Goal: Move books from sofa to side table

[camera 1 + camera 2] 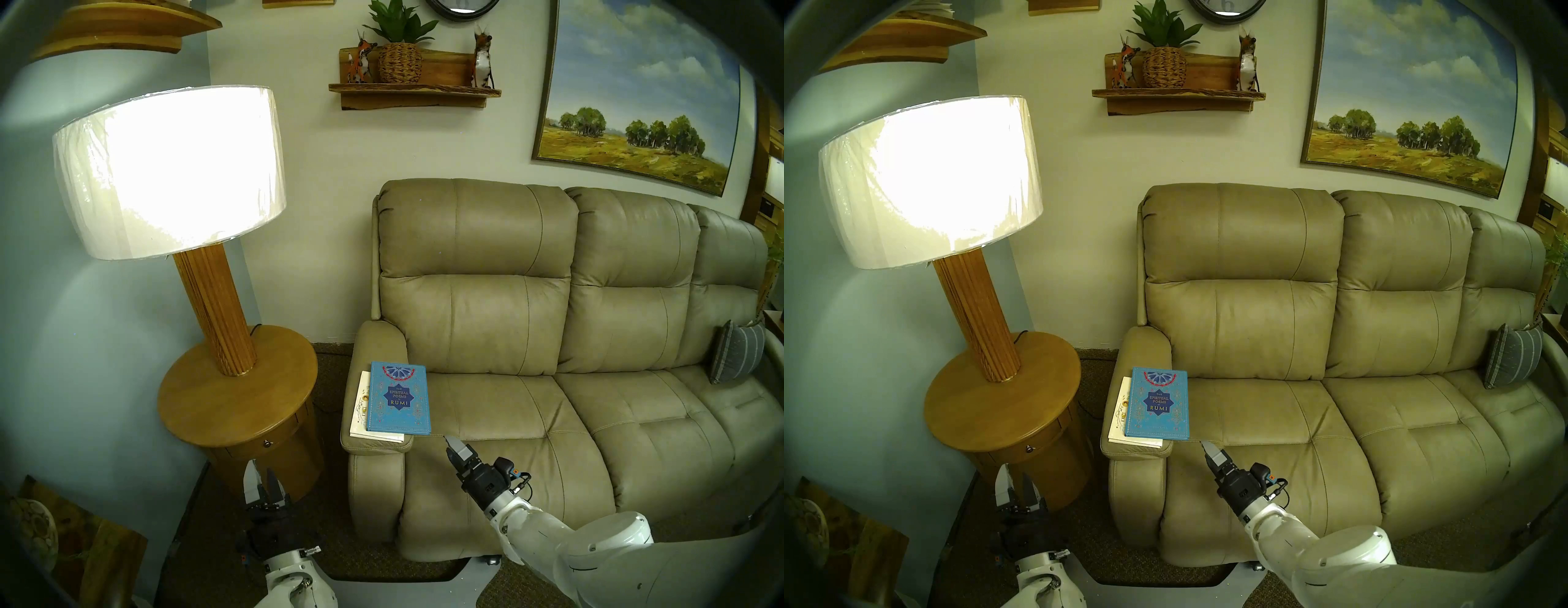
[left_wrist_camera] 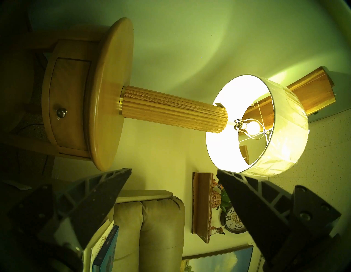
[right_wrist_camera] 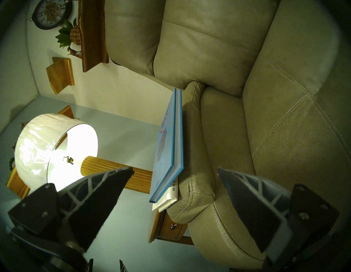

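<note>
The turquoise-blue Rumi book (image 1: pixel 399 399) lies on top of the cream-white book (image 1: pixel 359 407), both on the left armrest of the tan sofa (image 1: pixel 551 424). The blue book's right edge overhangs the seat. My right gripper (image 1: pixel 449 442) is open, just in front of the blue book's near right corner and apart from it. In the right wrist view the blue book (image 3: pixel 165 148) stands between the spread fingers (image 3: pixel 106 199). My left gripper (image 1: pixel 262 469) is open and empty, low in front of the round wooden side table (image 1: pixel 203 416).
A tall lit lamp (image 1: pixel 169 178) with a ribbed wooden column (image 1: pixel 220 305) stands on the back of the side table's top. A striped grey cushion (image 1: pixel 736 356) lies at the sofa's far right. A wall shelf (image 1: pixel 413 95) hangs above.
</note>
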Controlling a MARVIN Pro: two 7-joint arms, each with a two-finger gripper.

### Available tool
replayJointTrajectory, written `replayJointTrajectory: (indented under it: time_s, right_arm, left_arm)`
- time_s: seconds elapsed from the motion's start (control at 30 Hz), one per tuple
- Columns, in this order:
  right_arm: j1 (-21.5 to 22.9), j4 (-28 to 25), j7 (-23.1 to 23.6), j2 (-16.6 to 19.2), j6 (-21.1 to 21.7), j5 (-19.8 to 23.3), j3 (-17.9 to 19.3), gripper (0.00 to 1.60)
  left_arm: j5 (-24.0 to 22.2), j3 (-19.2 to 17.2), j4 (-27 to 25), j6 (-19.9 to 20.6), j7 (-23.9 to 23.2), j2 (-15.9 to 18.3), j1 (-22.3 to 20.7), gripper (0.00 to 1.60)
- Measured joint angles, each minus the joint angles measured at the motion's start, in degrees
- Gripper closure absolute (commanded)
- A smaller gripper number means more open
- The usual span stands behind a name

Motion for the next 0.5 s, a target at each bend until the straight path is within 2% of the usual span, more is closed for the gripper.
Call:
replayJointTrajectory:
  time_s: [0.27, 0.5]
  right_arm:
    - [2.6, 0.0, -6.0, -2.4, -0.5, 0.2, 0.0, 0.00]
    - [4.3, 0.0, -9.5, -4.5, -1.2, 0.3, 0.1, 0.00]
  left_arm:
    - [0.0, 0.0, 0.1, 0.0, 0.0, 0.0, 0.0, 0.00]
    - [0.0, 0.0, 0.1, 0.0, 0.0, 0.0, -0.1, 0.00]
